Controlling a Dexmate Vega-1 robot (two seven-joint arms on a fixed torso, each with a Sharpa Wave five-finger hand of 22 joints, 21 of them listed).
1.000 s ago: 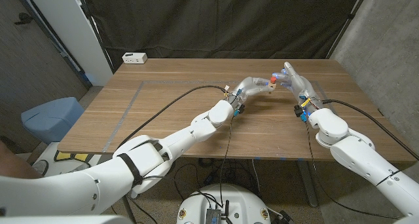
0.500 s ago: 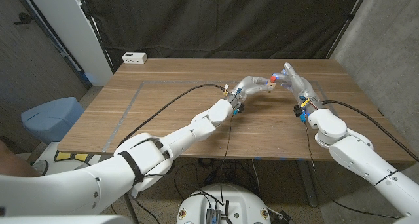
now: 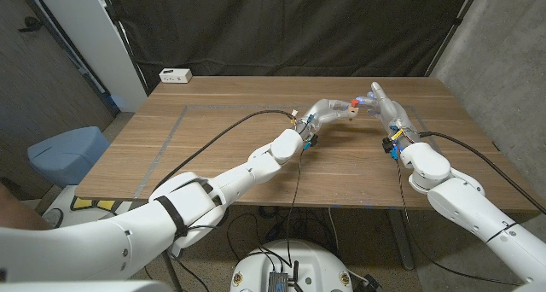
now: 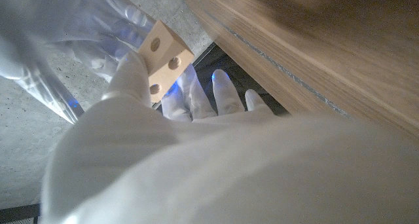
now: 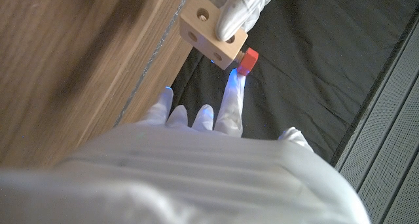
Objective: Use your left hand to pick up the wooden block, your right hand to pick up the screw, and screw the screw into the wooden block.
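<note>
The light wooden block (image 3: 348, 111), a cube with round holes, is up off the table, pinched in the fingers of my left hand (image 3: 327, 113). The screw (image 3: 355, 102) has a red head and sticks out of one face of the block (image 5: 208, 33). In the right wrist view one finger (image 5: 232, 96) of my right hand (image 3: 381, 105) reaches up and touches the screw's head (image 5: 247, 60), with the thumb held well apart. The left wrist view has the block (image 4: 163, 56) between my left fingers, and the right hand (image 4: 62, 27) blurred just behind it.
A white box (image 3: 176, 75) lies at the far left corner of the wooden table (image 3: 213, 147). Black cables run along both forearms over the tabletop. A blue bin (image 3: 66, 154) stands on the floor to the left. A black curtain hangs behind the table.
My right hand has turned a little at the screw and its fingers have drawn closer together. The left hand and the block have stayed in place.
</note>
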